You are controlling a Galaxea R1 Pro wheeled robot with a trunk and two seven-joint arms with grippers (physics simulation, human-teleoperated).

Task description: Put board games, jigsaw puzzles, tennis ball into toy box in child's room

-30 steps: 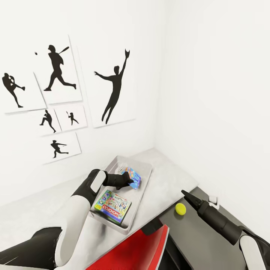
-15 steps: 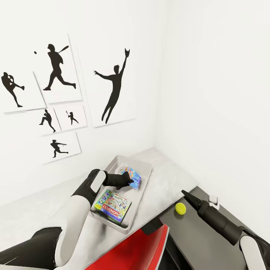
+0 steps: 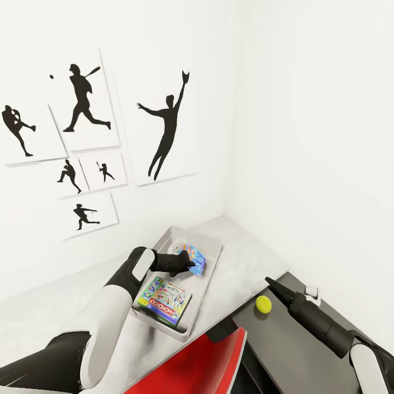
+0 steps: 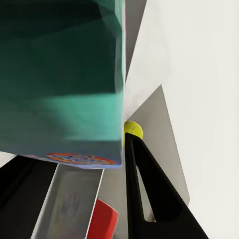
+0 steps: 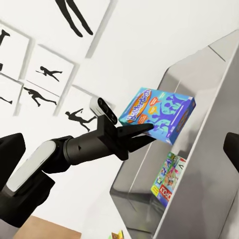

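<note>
- Left pincer (image 3: 189, 266) clamped on a blue board game box (image 5: 158, 114), holding it by one edge above the toy box (image 3: 210, 247). From the right wrist view the box hangs tilted, clear of the tray floor.
- Right pincer (image 3: 269, 282) hovers near the tennis ball (image 3: 263, 304), not touching it; fingers are wide apart and hold nothing.
- Step in hand, as I judge it: lowering the blue box into the toy box. Best to level it, bring it down over the free far end, and release only once it is inside the walls, so it does not tip over the rim.
- Toy box: shallow grey tray on the pale surface (image 3: 246, 262). A Monopoly game (image 3: 165, 300) lies flat at its near end.
- Tennis ball sits on the dark surface (image 3: 284, 350) beside the tray, not yet inside.
- Red chair back (image 3: 202, 366) below, close to the tray's near corner.
</note>
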